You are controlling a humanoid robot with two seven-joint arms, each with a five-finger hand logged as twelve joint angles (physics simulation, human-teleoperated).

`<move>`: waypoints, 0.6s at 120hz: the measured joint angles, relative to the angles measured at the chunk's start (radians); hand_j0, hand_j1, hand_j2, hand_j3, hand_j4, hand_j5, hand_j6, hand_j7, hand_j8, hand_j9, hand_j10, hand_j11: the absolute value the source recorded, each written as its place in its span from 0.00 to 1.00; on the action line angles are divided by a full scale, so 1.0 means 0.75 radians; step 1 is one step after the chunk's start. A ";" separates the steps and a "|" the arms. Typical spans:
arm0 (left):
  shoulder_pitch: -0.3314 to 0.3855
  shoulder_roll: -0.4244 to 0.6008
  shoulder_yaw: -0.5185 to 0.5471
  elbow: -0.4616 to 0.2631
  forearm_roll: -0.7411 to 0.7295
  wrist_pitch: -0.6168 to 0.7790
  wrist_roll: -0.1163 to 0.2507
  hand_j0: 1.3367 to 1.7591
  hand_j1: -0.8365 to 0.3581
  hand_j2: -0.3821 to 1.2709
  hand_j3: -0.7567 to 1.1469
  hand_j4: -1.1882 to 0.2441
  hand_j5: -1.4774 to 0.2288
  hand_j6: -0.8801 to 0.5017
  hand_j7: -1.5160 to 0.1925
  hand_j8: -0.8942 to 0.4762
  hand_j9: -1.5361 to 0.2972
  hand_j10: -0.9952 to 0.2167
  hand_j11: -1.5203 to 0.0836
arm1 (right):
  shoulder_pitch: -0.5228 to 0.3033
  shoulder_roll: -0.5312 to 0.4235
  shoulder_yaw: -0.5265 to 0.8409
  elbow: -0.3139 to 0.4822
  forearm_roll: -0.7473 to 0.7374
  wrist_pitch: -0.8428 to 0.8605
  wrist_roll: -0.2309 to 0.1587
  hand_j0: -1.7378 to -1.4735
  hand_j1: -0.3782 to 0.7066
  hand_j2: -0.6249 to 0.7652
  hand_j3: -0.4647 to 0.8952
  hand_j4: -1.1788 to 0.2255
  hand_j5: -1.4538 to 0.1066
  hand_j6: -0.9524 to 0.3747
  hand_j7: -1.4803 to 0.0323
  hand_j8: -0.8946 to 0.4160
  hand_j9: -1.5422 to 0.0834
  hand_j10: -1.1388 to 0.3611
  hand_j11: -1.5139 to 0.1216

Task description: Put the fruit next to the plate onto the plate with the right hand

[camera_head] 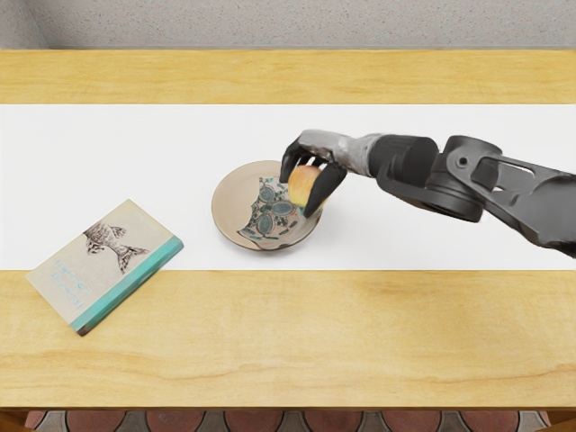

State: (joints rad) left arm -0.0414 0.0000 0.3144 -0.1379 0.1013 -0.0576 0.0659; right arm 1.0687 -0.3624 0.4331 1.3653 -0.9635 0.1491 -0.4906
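A brown plate [232, 209] with a blue-green pattern in its middle sits on the white runner near the table's centre. My right hand [306, 175] reaches in from the right, its dark fingers curled around an orange-yellow fruit [303, 183]. The fruit hangs over the plate's right rim, partly hidden by the fingers. I cannot tell whether it touches the plate. The left arm does not show.
A book [103, 263] with a teal spine and a fish drawing lies at the left, half on the white runner [135, 153], half on the wooden table [288, 342]. The right forearm [468, 180] stretches across the runner's right side.
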 joint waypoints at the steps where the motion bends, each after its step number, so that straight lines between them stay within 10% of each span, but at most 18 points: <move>1: 0.001 0.000 0.000 0.000 0.000 0.000 0.000 0.76 0.75 0.26 0.40 0.66 0.68 0.46 0.70 0.47 0.66 0.62 0.75 | 0.005 0.008 -0.007 -0.003 -0.003 -0.004 -0.002 0.33 0.54 0.67 0.34 0.30 0.28 0.36 0.32 0.47 0.32 0.52 0.29; 72: 0.000 0.000 0.000 0.000 0.000 0.000 0.000 0.76 0.75 0.26 0.40 0.66 0.68 0.46 0.70 0.47 0.66 0.62 0.75 | 0.110 0.238 -0.138 -0.124 -0.052 -0.065 -0.052 0.33 0.48 0.59 0.34 0.34 0.36 0.30 0.38 0.41 0.38 0.48 0.35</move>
State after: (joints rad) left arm -0.0414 0.0000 0.3143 -0.1380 0.1013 -0.0576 0.0659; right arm 1.1512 -0.1837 0.3297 1.2720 -1.0022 0.1006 -0.5298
